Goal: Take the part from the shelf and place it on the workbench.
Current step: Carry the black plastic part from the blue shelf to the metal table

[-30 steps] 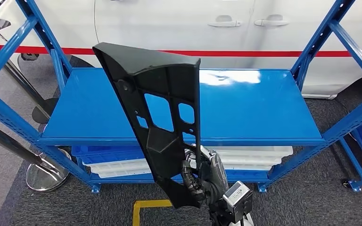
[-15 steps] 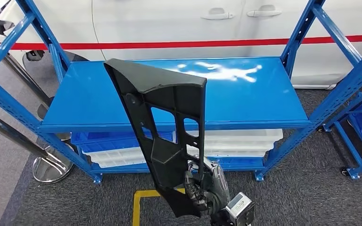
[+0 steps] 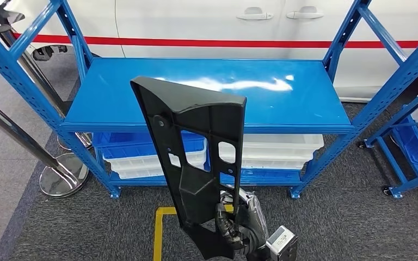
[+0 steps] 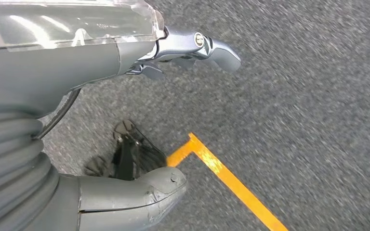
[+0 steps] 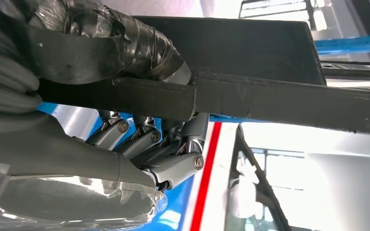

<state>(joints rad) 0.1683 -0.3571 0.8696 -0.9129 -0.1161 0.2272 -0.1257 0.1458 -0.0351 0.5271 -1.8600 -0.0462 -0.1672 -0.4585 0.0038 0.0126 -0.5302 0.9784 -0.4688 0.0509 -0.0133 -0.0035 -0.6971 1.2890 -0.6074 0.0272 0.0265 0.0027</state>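
Right hand [image 3: 239,225] grips black part [image 3: 196,163] by lower end, part upright, clear of blue shelf [image 3: 141,117]. Left hand [image 4: 125,62] hangs over grey floor [image 4: 308,96], fingers apart, holding nothing. Pick looks done. Workbench unseen; carry and placement remain.

Part [image 3: 196,163]: its lower tip at 6 o'clock is cut by the head view's bottom edge. Right hand [image 3: 239,225] is partly hidden behind the part. Bins [image 3: 272,152] under the shelf [image 3: 207,92] at 12 o'clock: contents too hidden to tell. Left wrist view: carpet [image 4: 294,96] blurred.
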